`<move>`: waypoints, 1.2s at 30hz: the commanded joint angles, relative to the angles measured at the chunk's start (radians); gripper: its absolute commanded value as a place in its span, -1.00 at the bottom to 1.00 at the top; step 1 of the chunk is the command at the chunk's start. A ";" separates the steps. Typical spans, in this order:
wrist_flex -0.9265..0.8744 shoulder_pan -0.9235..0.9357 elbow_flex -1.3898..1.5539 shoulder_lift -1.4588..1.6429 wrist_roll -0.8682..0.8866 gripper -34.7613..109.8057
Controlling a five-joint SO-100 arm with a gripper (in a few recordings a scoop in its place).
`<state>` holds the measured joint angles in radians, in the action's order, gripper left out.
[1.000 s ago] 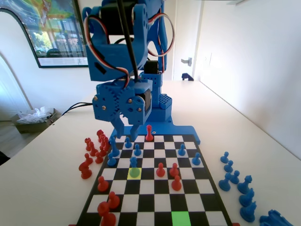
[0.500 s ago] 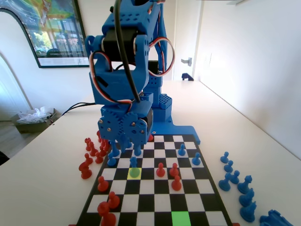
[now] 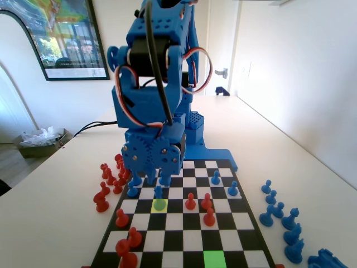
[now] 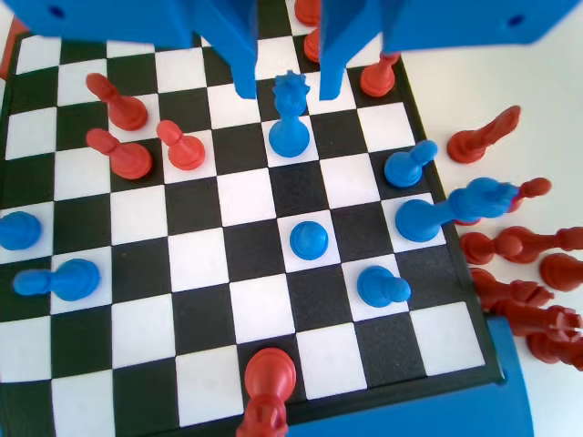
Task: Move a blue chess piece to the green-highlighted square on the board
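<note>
Fingers (image 4: 289, 80) spread open, either side of the small blue crown-topped plastic chess piece (image 4: 290, 118), not touching; standing on the chequered blue-rimmed board's (image 3: 245, 221) yellow-lime square (image 3: 159, 205), far from bright green square (image 3: 213, 259).

White table (image 3: 268, 145) under the board (image 3: 245, 231)

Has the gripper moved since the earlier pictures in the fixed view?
Yes. The gripper has come down and toward the camera: earlier it hung near the red piece at the board's far row; now it hangs just above the blue chess piece.
</note>
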<state>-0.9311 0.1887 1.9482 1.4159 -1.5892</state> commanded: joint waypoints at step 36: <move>0.097 0.020 -0.066 -0.063 -0.020 -0.38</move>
<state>-0.8345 0.2086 1.9374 1.3254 -1.6015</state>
